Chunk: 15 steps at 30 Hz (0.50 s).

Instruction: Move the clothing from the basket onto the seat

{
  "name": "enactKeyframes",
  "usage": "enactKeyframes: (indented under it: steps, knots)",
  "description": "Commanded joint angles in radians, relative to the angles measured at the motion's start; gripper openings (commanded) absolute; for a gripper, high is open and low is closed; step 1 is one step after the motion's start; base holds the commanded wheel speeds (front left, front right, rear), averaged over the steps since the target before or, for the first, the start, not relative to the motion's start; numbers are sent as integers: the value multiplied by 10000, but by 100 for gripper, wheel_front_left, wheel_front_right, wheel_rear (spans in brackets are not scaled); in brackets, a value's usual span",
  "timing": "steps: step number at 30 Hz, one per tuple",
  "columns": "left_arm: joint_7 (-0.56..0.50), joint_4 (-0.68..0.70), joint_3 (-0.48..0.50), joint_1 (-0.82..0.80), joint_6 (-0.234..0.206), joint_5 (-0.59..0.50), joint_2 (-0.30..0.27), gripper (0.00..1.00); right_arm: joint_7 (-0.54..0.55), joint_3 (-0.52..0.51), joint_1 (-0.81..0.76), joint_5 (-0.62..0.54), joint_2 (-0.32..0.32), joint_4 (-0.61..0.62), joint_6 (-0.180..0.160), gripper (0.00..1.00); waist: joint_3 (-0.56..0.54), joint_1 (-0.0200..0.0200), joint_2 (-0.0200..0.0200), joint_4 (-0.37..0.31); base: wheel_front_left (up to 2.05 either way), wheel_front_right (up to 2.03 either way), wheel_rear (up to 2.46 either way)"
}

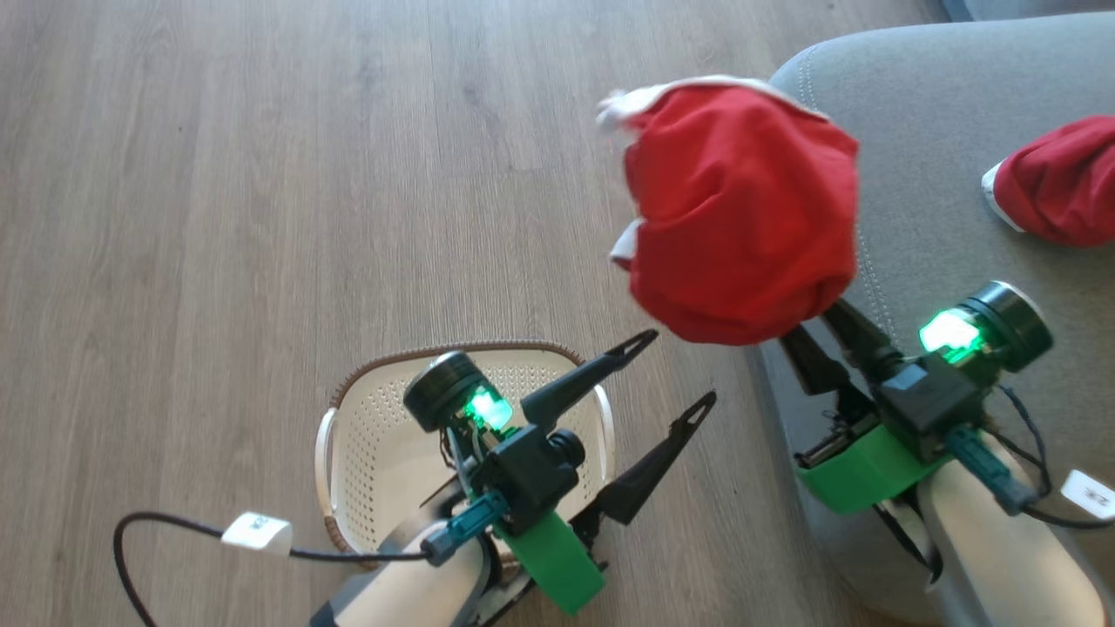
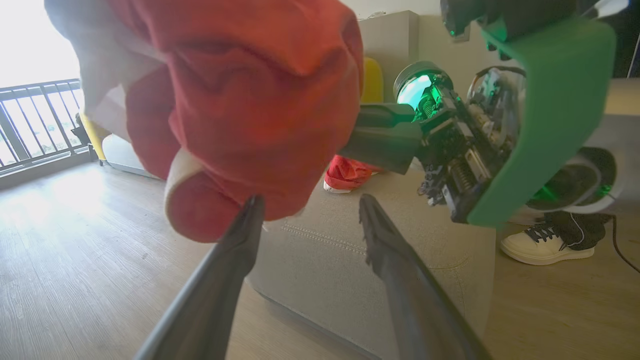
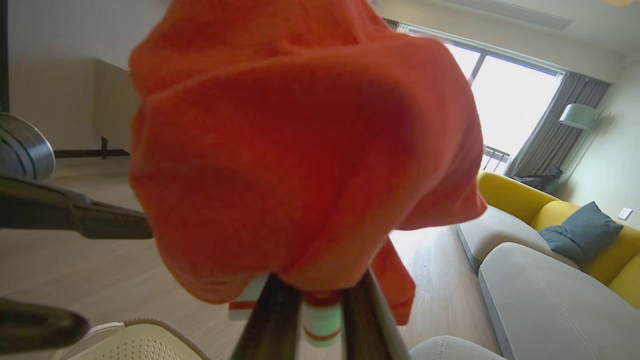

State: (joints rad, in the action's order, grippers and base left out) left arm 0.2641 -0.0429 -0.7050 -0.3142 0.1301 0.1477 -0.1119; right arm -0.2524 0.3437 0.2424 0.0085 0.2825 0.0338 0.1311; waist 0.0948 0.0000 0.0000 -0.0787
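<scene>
Pale wood-plank floor (image 1: 261,174) of a living room, with a bright window (image 3: 510,100) and a yellow sofa (image 3: 505,195) in the background of the right wrist view. At far left, a black cable (image 1: 157,522) with a white tag hangs from the left arm.

Next to it stands the basket (image 1: 453,348), cream-white and perforated with a brown woven-look rim. It sits on the floor, under the left arm.

The left gripper (image 1: 679,367) reaches out past the basket's right handle. Its jaws are spread wide apart, and the upper fingertip is near the lower edge of the held garment (image 1: 740,209) but apart from it. In the left wrist view the same gripper (image 2: 311,200) points at the seat's corner, with the red cloth (image 2: 240,100) above its fingers.

The held garment is red with white trim. It is bunched in the air at the rounded corner of the seat (image 1: 941,131), partly over floor and partly over the cushion edge.

The right gripper (image 1: 819,331) sits below the garment. Its jaws are drawn close together and clamped on a fold of the red fabric and its white band, as the right wrist view shows (image 3: 317,290).

The seat is a grey upholstered cushion with a line of light stitching. At far right, the second garment (image 1: 1063,183), also red with a white band, lies on the seat, well apart from the held one. A person's white shoe (image 2: 545,245) rests on the floor beside the seat.
</scene>
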Motion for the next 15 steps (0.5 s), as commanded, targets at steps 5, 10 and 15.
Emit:
enactKeyframes:
  steps: [5,10,15]
  knots:
    - [-24,148,501,47,6,-9,-102,100,-94,-474,-190,51,-248,553,-4,0,-148,0,0,15,0,0,0]
    - [-24,-6,614,232,6,-18,-165,100,-94,-934,-288,158,-314,729,-4,0,-261,0,0,5,0,0,0]
    - [-24,-59,719,529,6,93,-133,100,-94,-1443,-421,233,-359,890,-4,0,-345,0,0,-47,0,0,0]
